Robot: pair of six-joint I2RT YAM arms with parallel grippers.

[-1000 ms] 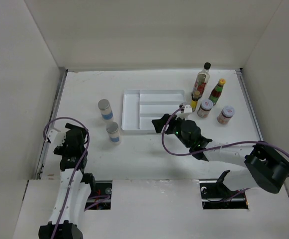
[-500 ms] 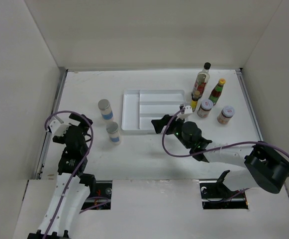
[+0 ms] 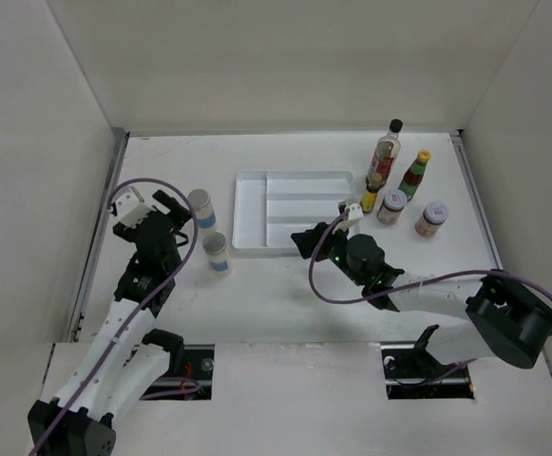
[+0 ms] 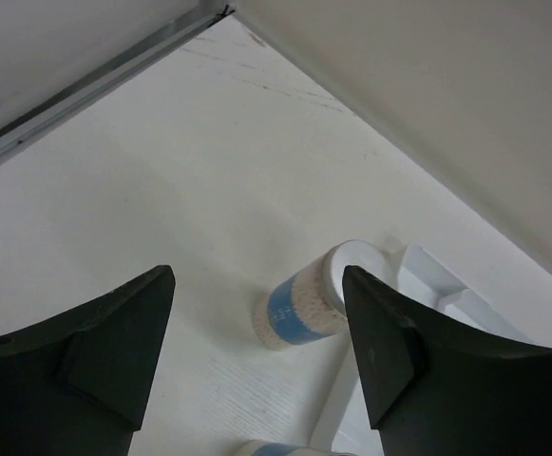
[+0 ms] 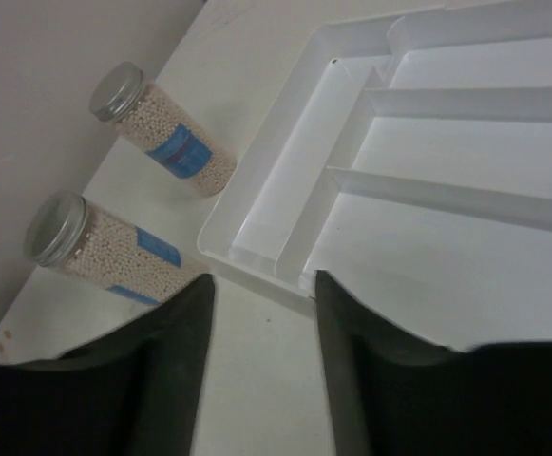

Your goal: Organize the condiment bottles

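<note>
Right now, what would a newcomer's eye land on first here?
The white divided tray in the middle, apparently empty. Five bottles and jars crowd to its right, the tall black-capped bottle rearmost; two blue-labelled jars stand left of it, with the left claw aimed at the farther one.

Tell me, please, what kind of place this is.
Probably a robot test cell, not a kitchen: a white table boxed in by bare white walls, two robot arms bolted at its near edge, and condiment bottles beside a divided tray.
</note>
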